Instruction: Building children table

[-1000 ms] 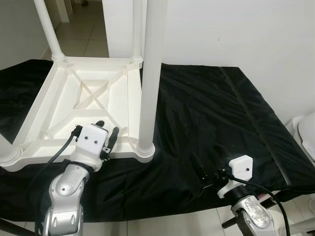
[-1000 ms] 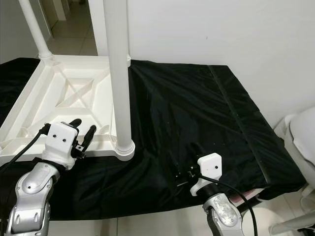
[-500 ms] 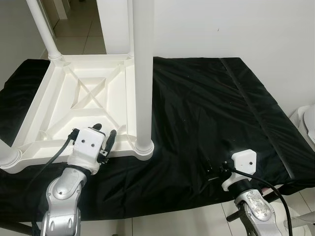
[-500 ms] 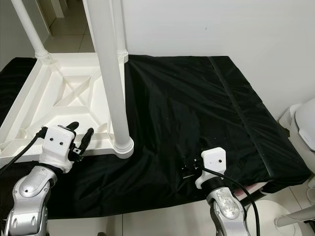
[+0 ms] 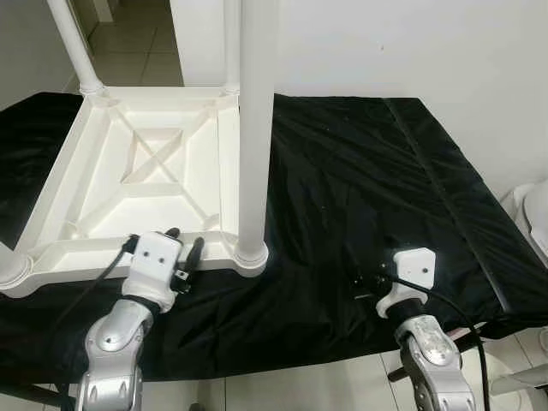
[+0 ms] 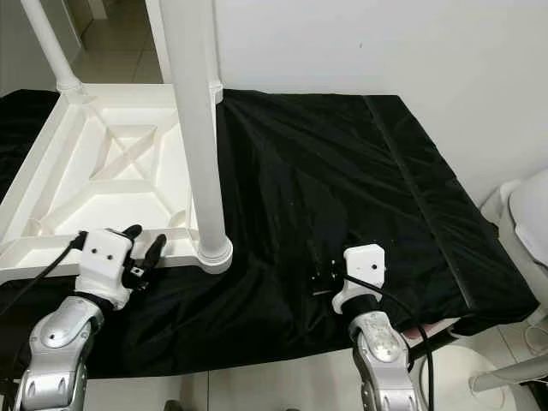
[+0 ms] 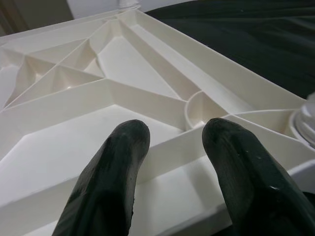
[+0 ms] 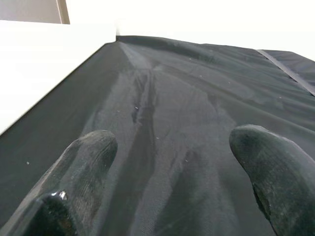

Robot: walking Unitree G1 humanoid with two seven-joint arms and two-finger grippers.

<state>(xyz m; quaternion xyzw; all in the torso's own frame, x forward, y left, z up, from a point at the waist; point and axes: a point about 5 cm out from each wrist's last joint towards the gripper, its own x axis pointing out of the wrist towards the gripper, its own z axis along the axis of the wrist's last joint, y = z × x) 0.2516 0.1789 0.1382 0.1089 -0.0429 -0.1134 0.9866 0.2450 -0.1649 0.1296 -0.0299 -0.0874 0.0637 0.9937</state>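
The white plastic children's table [image 5: 145, 171] lies upside down on the left half of the worktop [image 5: 360, 171], its smooth moulded underside up, crossed by raised diagonal ribs around a square centre panel. Round legs stand from its corners: the near-right leg [image 5: 255, 128] rises beside the worktop's middle, and another leg [image 5: 73, 43] stands at the far-left corner. Compared with half a second ago the whole scene sits a little differently in the head views, which looks like a camera shift; the table itself seems unmoved on the cloth.

The left end effector [image 5: 182, 250] has drawn slightly back toward the near edge, its fingertips now at the table's near rim. Its two matte black fingers [image 7: 115, 172] are apart, hovering over the rim's ribbed pockets and holding nothing.

The right end effector [image 5: 364, 278] rests low near the worktop's front edge, right of the near-right leg, and sits a touch farther left than before. Its fingers [image 8: 83, 157] are spread wide over the black, faintly creased cloth [image 6: 342, 154], empty.

A stitched seam [image 5: 437, 171] runs along the cloth's right side, toward the far right corner.
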